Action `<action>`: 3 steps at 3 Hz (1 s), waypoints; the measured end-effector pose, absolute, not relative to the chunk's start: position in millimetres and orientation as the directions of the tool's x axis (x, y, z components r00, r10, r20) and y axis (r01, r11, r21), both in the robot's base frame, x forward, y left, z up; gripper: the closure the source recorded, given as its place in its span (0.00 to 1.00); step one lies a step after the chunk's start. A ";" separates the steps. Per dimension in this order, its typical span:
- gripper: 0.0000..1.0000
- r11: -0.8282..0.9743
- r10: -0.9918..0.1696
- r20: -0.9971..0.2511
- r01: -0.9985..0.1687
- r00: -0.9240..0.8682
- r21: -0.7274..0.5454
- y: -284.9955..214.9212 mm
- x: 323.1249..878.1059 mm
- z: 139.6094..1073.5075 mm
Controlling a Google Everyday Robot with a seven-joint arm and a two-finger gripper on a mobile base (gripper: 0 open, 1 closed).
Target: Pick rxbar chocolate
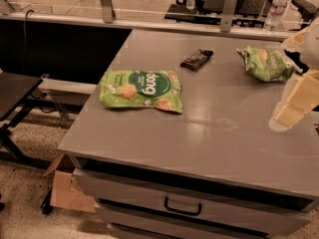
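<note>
The rxbar chocolate [196, 59] is a small flat black bar with pale lettering, lying at the far middle of the grey table [199, 133]. My gripper [294, 103] is at the right edge of the view, pale and blocky, hanging over the table's right side. It is well to the right of the bar and nearer to me, apart from it. Nothing shows in its grasp.
A large green snack bag with white lettering [141, 90] lies on the table's left. A smaller wrinkly green bag [265, 63] lies far right, just beyond the gripper. Water bottles [276, 6] stand behind the rail. Drawers [184, 205] face me. A cardboard box [65, 188] sits on the floor at left.
</note>
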State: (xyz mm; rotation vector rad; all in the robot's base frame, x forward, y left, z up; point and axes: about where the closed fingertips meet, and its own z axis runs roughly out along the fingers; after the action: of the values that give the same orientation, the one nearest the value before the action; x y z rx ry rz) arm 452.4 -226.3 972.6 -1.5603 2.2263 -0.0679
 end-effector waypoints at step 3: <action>0.00 0.605 -0.614 -0.751 -0.756 -0.243 -0.251 -209.7 550.6 911.4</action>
State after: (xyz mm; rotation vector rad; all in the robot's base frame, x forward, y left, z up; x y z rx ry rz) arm 550.6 -209.7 911.4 -1.0883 1.9534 0.2030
